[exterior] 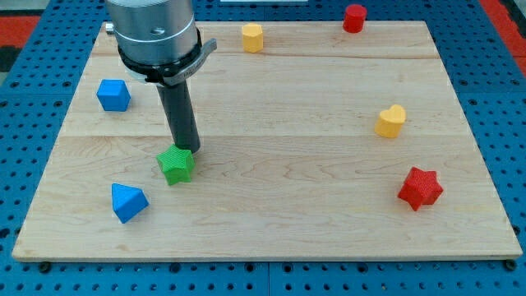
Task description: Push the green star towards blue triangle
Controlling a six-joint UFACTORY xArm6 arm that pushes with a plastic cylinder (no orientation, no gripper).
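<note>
The green star (177,164) lies on the wooden board (288,205), left of centre. The blue triangle (128,201) lies below and to the left of it, near the board's bottom left, a short gap apart. My tip (187,150) is at the star's upper right edge, touching or nearly touching it. The rod rises from there to the arm's grey body at the view's top left.
A blue cube (113,94) sits at the left edge. A yellow block (252,37) and a red cylinder (354,17) sit at the top edge. A yellow heart (392,121) and a red star (420,187) lie at the right.
</note>
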